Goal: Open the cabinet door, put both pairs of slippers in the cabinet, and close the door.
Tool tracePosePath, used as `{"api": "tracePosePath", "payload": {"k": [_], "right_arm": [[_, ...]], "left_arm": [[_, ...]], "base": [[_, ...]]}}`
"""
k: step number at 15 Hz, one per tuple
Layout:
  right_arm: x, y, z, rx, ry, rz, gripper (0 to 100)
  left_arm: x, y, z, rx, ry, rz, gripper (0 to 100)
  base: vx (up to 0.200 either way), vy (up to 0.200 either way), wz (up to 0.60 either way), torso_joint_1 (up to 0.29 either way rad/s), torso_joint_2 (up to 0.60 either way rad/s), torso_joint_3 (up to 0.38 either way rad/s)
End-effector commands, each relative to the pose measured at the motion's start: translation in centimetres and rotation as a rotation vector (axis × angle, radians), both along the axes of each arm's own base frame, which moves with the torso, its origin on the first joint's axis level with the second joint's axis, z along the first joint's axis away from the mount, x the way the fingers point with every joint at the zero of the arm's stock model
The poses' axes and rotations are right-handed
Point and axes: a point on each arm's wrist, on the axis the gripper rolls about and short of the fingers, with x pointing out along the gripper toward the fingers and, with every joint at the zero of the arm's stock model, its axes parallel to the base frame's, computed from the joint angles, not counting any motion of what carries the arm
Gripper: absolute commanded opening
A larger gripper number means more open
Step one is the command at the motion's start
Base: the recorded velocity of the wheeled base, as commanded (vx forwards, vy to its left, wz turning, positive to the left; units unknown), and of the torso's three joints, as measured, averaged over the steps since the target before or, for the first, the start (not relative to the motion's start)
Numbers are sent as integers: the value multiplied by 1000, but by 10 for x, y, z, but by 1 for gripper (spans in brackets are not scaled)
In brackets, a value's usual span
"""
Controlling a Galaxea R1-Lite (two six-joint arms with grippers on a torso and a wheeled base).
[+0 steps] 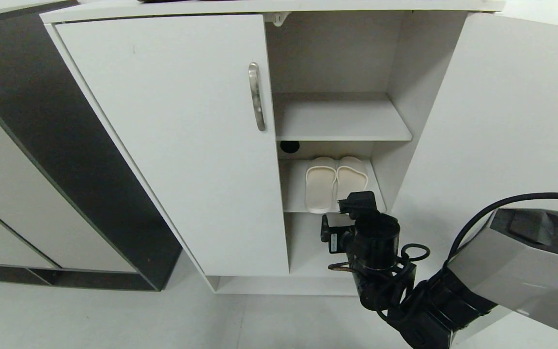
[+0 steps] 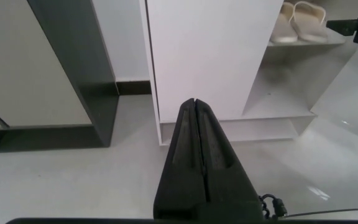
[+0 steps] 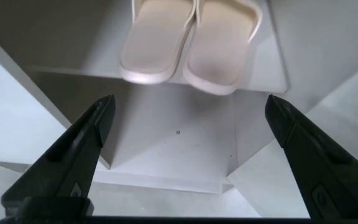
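Two slippers [image 1: 330, 184] lie side by side — cabinet door [image 1: 502, 121] open.

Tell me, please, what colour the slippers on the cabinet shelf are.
Cream, plain with no pattern; the slippers show best in the right wrist view.

White cabinet [image 1: 419, 72], right door [image 1: 506, 121] swung open; one pair of cream slippers [image 1: 335, 180] side by side on its lower shelf [image 1: 292, 194].

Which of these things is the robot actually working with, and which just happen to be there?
Job: white cabinet, its open door, cream slippers on the lower shelf, right gripper.
Bystanders: dark panel beside the cabinet, floor.
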Motion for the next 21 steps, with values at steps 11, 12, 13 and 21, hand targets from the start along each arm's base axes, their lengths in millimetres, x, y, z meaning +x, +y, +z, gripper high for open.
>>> {"api": "tracePosePath", "payload": {"k": [11, 12, 13, 21], "right_arm": [[-7, -3, 5, -3, 1, 8, 100], [-10, -4, 3, -10, 8, 11, 100], [-12, -6, 4, -12, 10, 11, 100], [-16, -7, 5, -20, 14, 27, 100]], "left_arm": [[0, 0, 0, 0, 1, 0, 0], [0, 0, 0, 2, 1, -1, 0], [0, 0, 0, 2, 1, -1, 0], [0, 0, 0, 2, 1, -1, 0]], "base": [[0, 0, 0, 2, 3, 200], [0, 0, 0, 2, 2, 119], [0, 0, 0, 0, 0, 0], [0, 0, 0, 0, 0, 0]]}}
